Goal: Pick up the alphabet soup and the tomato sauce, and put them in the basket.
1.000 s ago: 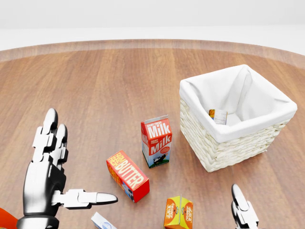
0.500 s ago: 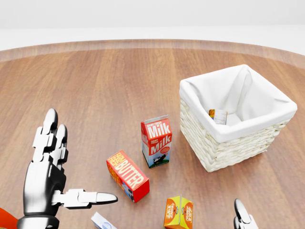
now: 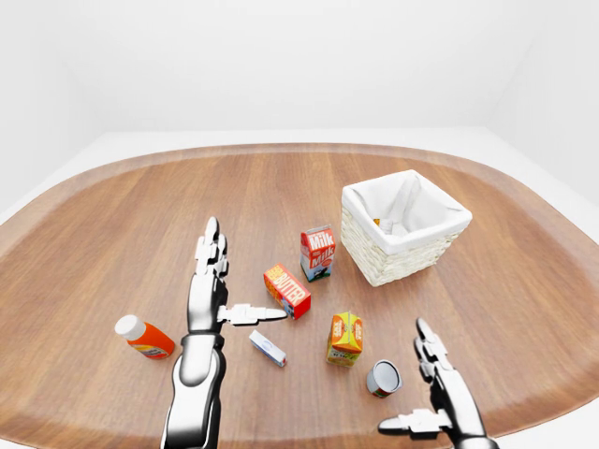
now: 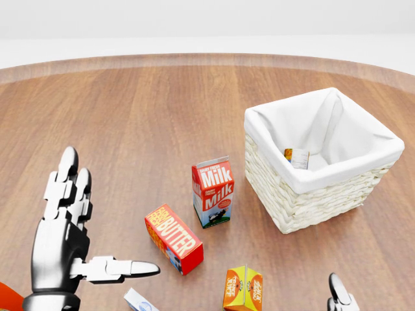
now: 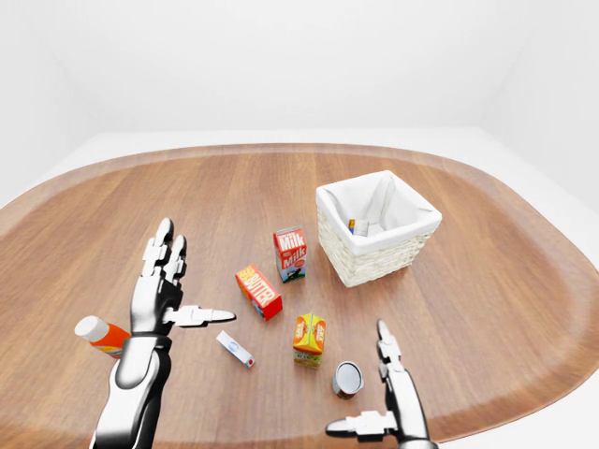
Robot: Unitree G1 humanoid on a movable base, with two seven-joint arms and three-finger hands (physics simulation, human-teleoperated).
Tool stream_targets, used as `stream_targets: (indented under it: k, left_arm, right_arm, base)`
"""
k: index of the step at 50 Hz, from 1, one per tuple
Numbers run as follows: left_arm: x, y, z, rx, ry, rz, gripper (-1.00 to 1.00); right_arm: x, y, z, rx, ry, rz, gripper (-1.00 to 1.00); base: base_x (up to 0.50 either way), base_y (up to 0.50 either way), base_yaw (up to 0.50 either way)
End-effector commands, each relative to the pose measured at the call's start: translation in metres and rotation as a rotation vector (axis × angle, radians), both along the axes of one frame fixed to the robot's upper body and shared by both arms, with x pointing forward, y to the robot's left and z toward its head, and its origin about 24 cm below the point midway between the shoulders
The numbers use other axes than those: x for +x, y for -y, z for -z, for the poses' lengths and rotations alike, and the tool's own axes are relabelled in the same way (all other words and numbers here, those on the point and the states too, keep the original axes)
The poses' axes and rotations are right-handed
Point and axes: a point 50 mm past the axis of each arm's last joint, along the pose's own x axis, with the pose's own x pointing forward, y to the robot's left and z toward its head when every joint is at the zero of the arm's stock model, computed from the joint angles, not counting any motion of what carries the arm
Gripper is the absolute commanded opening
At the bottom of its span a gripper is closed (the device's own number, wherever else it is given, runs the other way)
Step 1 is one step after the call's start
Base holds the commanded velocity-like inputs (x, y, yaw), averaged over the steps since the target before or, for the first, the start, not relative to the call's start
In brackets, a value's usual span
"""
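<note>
The white-lined wicker basket stands at the right of the head view. A small can with an orange and white label lies inside it, mostly hidden by the liner. A second can, grey with its end facing up, sits on the wooden table near the bottom of the left-eye view. Just right of that can is my right hand, open, fingers pointing up and not touching it. My left hand is open at the lower left with its thumb out toward the butter box. It holds nothing.
A milk carton stands left of the basket, with a red butter box and an orange juice carton below it. A small white box and a red bottle with a white cap lie near my left arm.
My right hand has sunk toward the bottom edge of the head view, so only a fingertip shows there now. The left hand and the objects have not moved.
</note>
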Motion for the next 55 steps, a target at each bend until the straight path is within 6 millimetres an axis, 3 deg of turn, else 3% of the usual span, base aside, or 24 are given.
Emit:
stream_targets:
  k: [1,11,37,39,55]
  left_arm:
    - [0.000,-0.001,0.000,-0.004,0.002,0.000,1.00]
    - [-0.001,0.000,-0.004,-0.003,0.016,0.000,1.00]
    - [-0.001,0.000,-0.004,-0.003,0.016,0.001,1.00]
    - [-0.001,0.000,-0.004,-0.003,0.016,0.000,1.00]
    - [-0.001,0.000,-0.004,-0.003,0.016,0.000,1.00]
  right_arm:
    - [0.001,0.006,0.011,0.001,-0.040,0.021,1.00]
    - [0.002,0.008,0.010,-0.006,-0.037,0.026,1.00]
    - [0.011,0.008,0.028,-0.134,-0.113,0.023,1.00]
    - [0.011,0.009,0.036,-0.144,-0.144,0.029,1.00]
    - [0.024,-0.001,0.028,-0.197,-0.090,-0.013,1.00]
  base:
    - [0.00,0.00,0.00]
    - [0.00,0.00,0.00]
    - [0.00,0.00,0.00]
    - [0.00,0.00,0.00]
    - [0.00,0.00,0.00]
